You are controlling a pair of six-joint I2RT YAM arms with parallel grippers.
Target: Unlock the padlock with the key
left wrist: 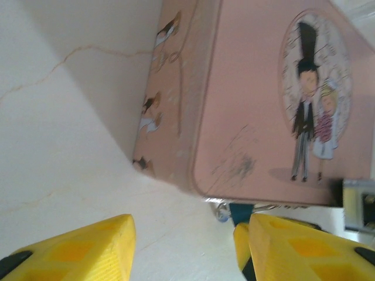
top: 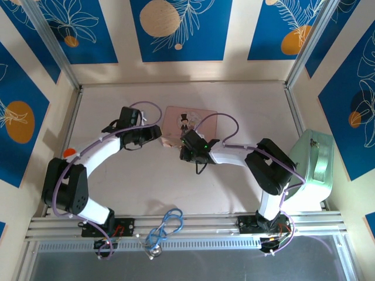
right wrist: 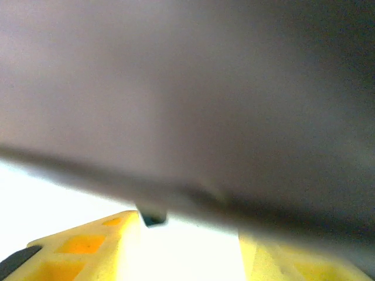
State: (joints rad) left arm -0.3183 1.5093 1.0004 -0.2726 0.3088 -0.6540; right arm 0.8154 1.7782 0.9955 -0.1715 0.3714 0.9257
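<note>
Near the middle of the table (top: 246,99), a little toward its far edge, a pink tin (top: 190,124) is lying flat with its picture lid facing up. The left gripper (top: 157,133) is sitting at the tin's near-left corner. The right gripper (top: 186,151) is sitting just off the tin's near edge. The two heads are close together but are not touching.

Left wrist view: the yellow fingers (left wrist: 76,252) are standing spread, with bare table showing in the gap and nothing pinched. The padlock (left wrist: 239,212) is peeking out from under the tin's near edge, with a blue body and a silvery loop beside it. It is sitting just beside the inner face of the other finger; whether they are touching cannot be told.

Right wrist view: heavily blurred. The tin's side is looming across the upper frame. The right jaws are also standing apart, with bright table showing between them and nothing gripped. A small dark block (right wrist: 153,218) is hanging under the tin's edge just above one finger, too blurred to identify.

A mint-green case (top: 313,167) is resting at the table's right edge. A coiled blue cable (top: 169,225) is lying on the rail at the near edge between the arm bases.
</note>
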